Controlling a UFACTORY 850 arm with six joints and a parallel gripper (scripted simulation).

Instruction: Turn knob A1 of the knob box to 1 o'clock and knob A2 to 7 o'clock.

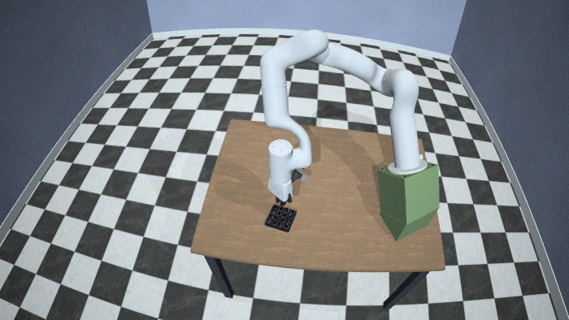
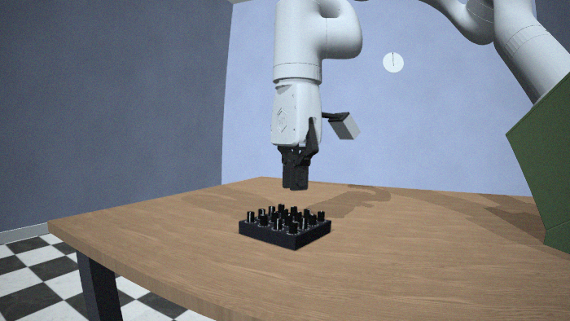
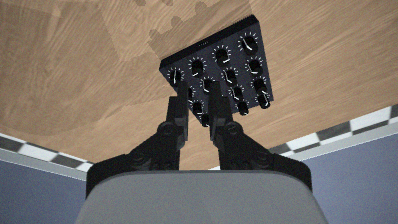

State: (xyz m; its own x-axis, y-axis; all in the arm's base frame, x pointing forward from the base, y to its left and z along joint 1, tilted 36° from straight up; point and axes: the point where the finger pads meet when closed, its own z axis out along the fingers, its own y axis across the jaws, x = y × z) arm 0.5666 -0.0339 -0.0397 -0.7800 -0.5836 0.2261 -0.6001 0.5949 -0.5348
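Observation:
The black knob box (image 1: 280, 218) stands on its feet on the wooden table, near the left front part. It also shows in the exterior view (image 2: 285, 231) and in the wrist view (image 3: 218, 75), turned at an angle. In the wrist view the rear edge with the socket faces up-left. Knob A1 (image 3: 175, 76) and knob A2 (image 3: 197, 66) sit along that edge. Their white lines are clear enough to read. My gripper (image 2: 295, 187) hangs a short way above the rear of the box and touches no knob. Its fingers stand close together with a narrow gap and nothing between them.
The green robot base block (image 1: 408, 201) stands at the table's right side. The arm reaches over the table's middle. The left table edge (image 1: 203, 211) is close to the box.

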